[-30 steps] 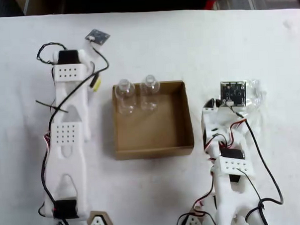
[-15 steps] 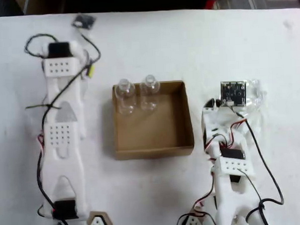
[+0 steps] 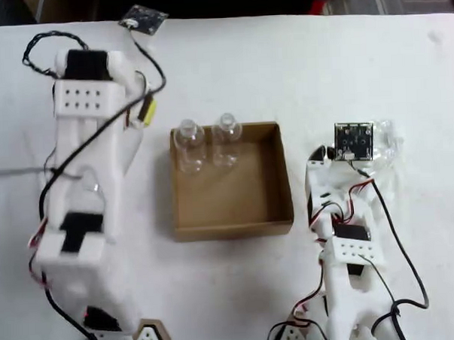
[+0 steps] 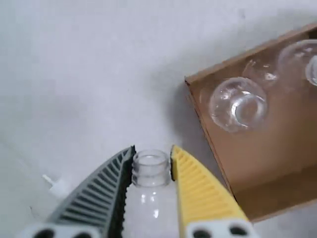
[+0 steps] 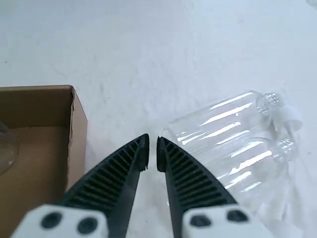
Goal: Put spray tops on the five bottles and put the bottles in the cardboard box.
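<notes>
- The left gripper [image 4: 151,149], with one grey finger and one yellow, pinches a clear bottle [image 4: 150,171] at its neck. The neck is open, with no spray top on it.
- In the high view this gripper sits at the upper left of the frame, just left of the upper-left corner of the cardboard box [image 3: 233,230], over the white desk [image 3: 282,62].
- Two bottles [image 3: 207,144] stand side by side in the box's upper-left corner. Neither carries a top.
- The right gripper [image 5: 151,144] has its black fingers nearly pressed together, with nothing between them. It points at the desk between the box and the lying bottles [image 5: 223,131] at the right of the right wrist frame. A white spray top [image 5: 286,116] shows at their neck end.
- Step in hand, as I judge it: the held bottle is uncapped, but it can go into the box without a top, like the two there.
- The next move calls for a steady, upright bottle. The fingers sit close to the rim.
- A small white piece [image 4: 55,186] lies on the desk at the lower left of the left wrist frame. It may be part of a spray top, but it is too small to tell.
- No brand, label or writing can be read on the bottles or the box.
</notes>
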`<control>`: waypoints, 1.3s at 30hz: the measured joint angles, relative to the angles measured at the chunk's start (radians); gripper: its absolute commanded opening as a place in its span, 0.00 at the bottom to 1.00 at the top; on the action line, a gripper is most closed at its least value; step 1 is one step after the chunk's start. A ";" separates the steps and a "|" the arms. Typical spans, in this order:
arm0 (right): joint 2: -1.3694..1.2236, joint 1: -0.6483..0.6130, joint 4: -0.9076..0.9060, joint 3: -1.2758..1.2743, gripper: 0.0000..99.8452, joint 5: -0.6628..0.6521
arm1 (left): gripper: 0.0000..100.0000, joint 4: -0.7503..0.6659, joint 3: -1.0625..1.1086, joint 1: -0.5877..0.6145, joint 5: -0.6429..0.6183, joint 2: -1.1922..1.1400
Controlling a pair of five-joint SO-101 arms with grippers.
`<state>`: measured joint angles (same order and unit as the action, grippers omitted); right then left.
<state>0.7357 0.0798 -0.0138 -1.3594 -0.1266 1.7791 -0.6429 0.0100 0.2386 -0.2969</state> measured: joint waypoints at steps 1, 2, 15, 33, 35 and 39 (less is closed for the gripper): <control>0.000 -0.002 0.000 0.000 0.02 0.000 | 0.02 0.000 0.038 -0.015 0.000 0.058; 0.000 -0.002 0.000 0.000 0.02 0.000 | 0.02 0.000 0.074 -0.028 0.000 0.112; 0.000 -0.002 0.000 0.000 0.02 0.000 | 0.02 -0.021 0.466 -0.144 0.002 0.713; 0.000 -0.002 0.000 0.000 0.02 0.000 | 0.02 -0.660 1.376 -0.161 0.002 1.557; 0.000 -0.002 0.000 0.000 0.02 -0.002 | 0.02 -0.750 1.498 -0.173 -0.002 1.672; 0.000 -0.002 0.000 0.000 0.02 -0.003 | 0.02 -0.910 1.715 -0.210 -0.020 1.887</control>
<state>0.7357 0.0783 -0.0138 -1.3594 -0.1297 0.8692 1.0725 -0.2002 0.2186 1.5904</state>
